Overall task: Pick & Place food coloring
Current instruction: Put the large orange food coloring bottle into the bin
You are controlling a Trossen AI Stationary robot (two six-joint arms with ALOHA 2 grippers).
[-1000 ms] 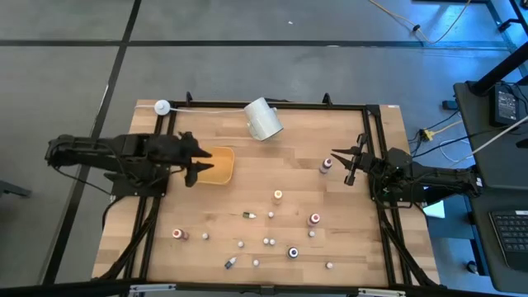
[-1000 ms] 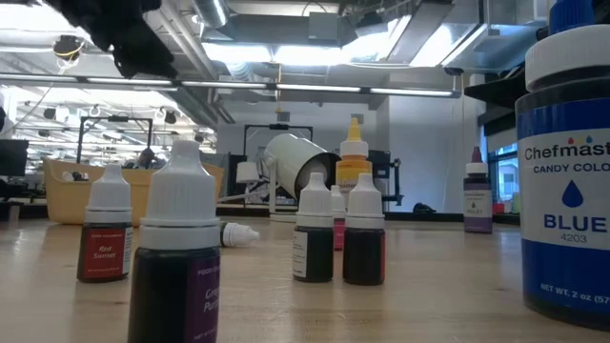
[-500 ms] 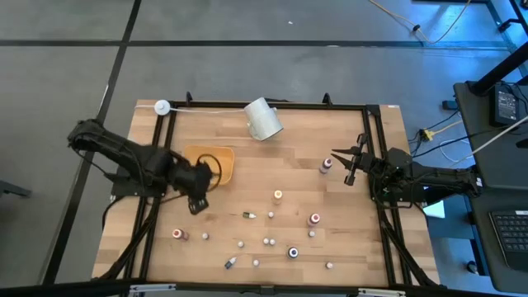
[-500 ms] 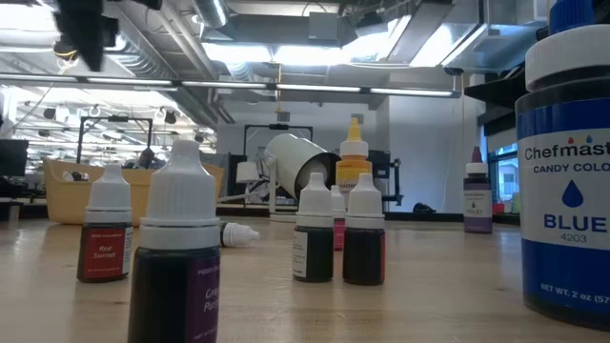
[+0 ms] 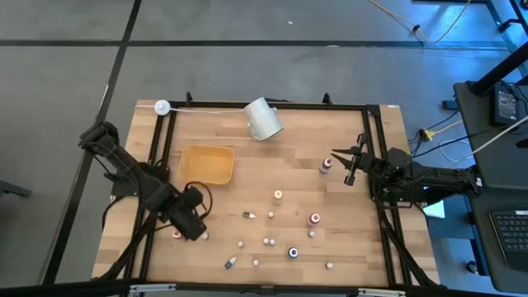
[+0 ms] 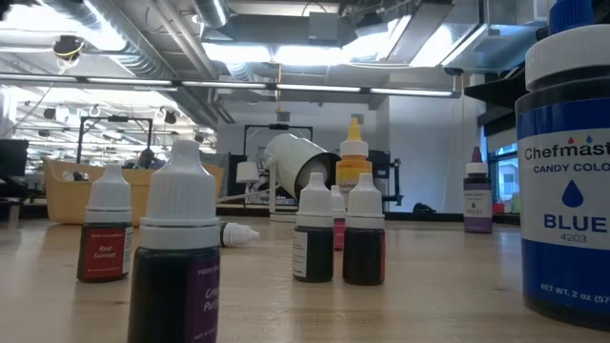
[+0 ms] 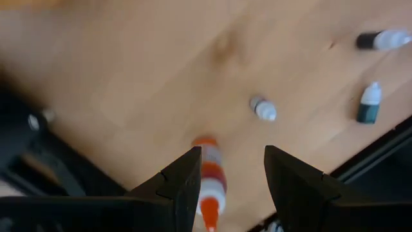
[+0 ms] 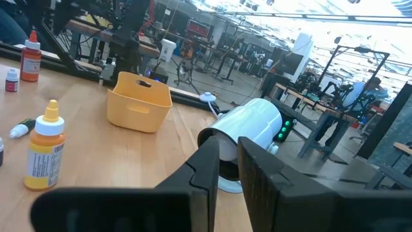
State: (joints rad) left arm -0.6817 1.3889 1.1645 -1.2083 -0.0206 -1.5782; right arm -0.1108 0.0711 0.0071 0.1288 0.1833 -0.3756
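Observation:
Several food coloring bottles are scattered over the wooden table, among them an orange-capped one [image 5: 278, 195], a red-capped one [image 5: 314, 219] and one lying on its side [image 5: 249, 214]. My left gripper [image 5: 194, 226] hangs open near the table's near left corner, pointing down. In its wrist view [image 7: 232, 152] an orange-capped bottle [image 7: 207, 182] stands on the table below, between the fingers and closer to one of them, and untouched. My right gripper [image 5: 348, 167] waits slightly open at the right edge, pointing level [image 8: 222, 158].
A yellow tray [image 5: 208, 164] sits at the far left and a white cup [image 5: 263, 119] lies on its side at the far edge. A small white-capped bottle [image 7: 262, 108] stands close to the left gripper. The black frame rail [image 5: 150, 216] runs along the table's left side.
My left gripper has swung from over the yellow tray toward the table's near edge, tipping and rolling until it points straight down over the orange-capped bottle. It has left the low view. No bottle has moved.

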